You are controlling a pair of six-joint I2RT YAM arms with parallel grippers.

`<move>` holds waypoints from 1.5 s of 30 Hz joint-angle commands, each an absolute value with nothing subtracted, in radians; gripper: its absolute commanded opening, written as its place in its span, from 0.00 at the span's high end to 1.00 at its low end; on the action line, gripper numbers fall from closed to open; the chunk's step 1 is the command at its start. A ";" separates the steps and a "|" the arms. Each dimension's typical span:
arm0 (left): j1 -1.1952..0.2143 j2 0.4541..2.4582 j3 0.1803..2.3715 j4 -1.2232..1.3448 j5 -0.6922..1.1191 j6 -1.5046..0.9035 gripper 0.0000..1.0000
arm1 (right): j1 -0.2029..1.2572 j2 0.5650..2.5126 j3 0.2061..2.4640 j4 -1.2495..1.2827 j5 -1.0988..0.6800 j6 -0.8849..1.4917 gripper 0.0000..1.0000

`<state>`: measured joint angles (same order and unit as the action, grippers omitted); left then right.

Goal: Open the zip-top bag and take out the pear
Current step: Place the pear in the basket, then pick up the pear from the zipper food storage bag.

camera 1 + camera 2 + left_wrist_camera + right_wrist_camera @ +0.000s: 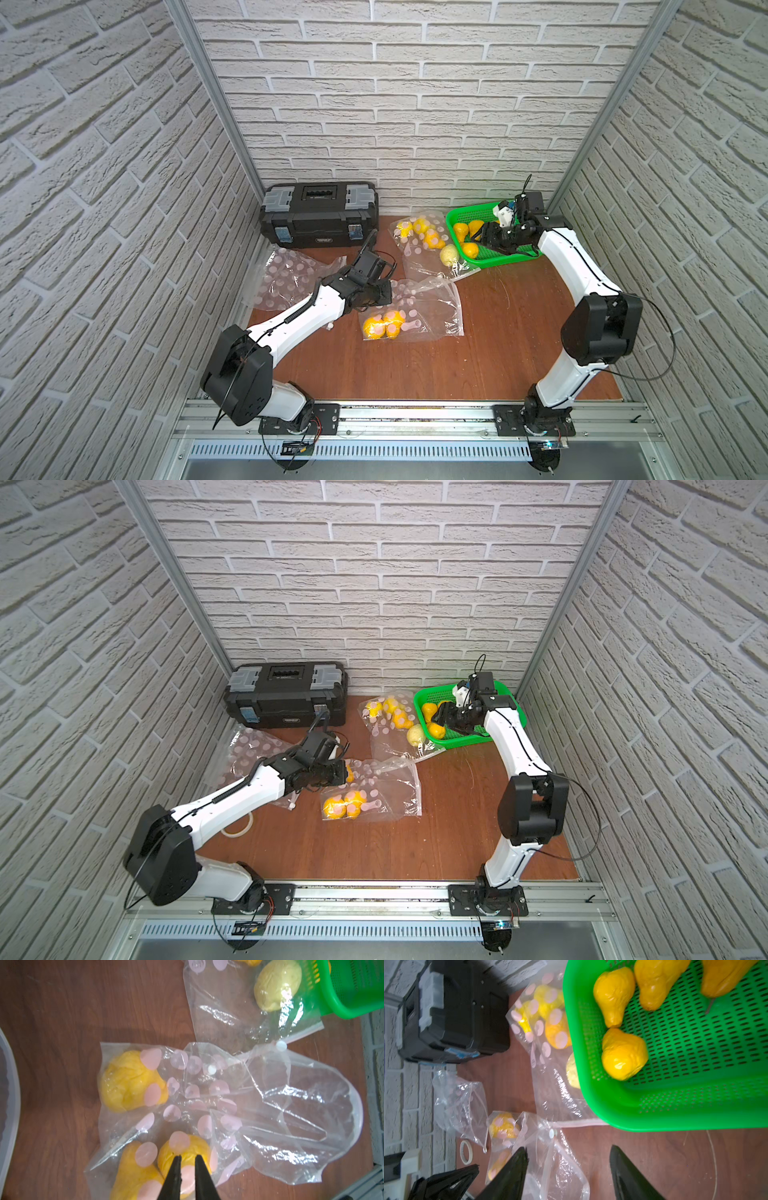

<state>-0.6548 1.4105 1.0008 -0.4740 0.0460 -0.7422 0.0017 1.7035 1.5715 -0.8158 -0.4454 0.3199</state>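
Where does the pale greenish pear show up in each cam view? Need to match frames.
In a top view: pale pear, bagged, beside the green basket near the back wall.
In a top view: same spot, beside the basket.
Left wrist: bagged, next to the basket's corner.
Right wrist: mostly hidden behind the basket's wall.
Shared landmark: the green basket.

Both arms white-shelled, black joint housings. My left arm [299,320] carries a coiled black cable along the forearm; my right arm [577,266], a thin black cable looping out at 3 o'clock of the elbow. My left gripper [188,1157]: black tapered fingers.
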 commanded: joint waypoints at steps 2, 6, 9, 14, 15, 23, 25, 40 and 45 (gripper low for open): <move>-0.683 1.422 0.938 -0.488 0.060 -0.767 0.83 | 0.041 1.587 1.382 -0.844 -0.528 0.296 0.42; -0.705 1.484 0.936 -0.469 0.037 -0.770 0.82 | 0.083 1.506 1.221 -0.830 -0.543 0.302 0.49; -0.715 1.526 0.936 -0.459 0.019 -0.770 0.82 | 0.097 1.456 1.120 -0.799 -0.532 0.321 0.53; -0.720 1.577 0.925 -0.429 0.036 -0.768 0.85 | 0.113 1.461 1.024 -0.730 -0.581 0.353 0.63; -0.721 1.586 0.924 -0.424 0.040 -0.767 0.85 | 0.125 1.466 1.013 -0.708 -0.598 0.364 0.64; -0.733 1.633 0.911 -0.379 0.063 -0.769 0.93 | 0.229 1.545 0.961 -0.500 -0.717 0.474 0.70; -0.736 1.643 0.906 -0.370 0.066 -0.770 0.96 | 0.253 1.576 0.950 -0.456 -0.729 0.499 0.70; -0.767 1.656 0.829 -0.220 0.005 -0.838 1.00 | 0.462 1.790 0.883 -0.103 -0.865 0.676 0.69; -0.780 1.536 0.816 -0.230 -0.091 -0.850 0.79 | 0.468 1.801 0.847 0.004 -0.870 0.745 0.70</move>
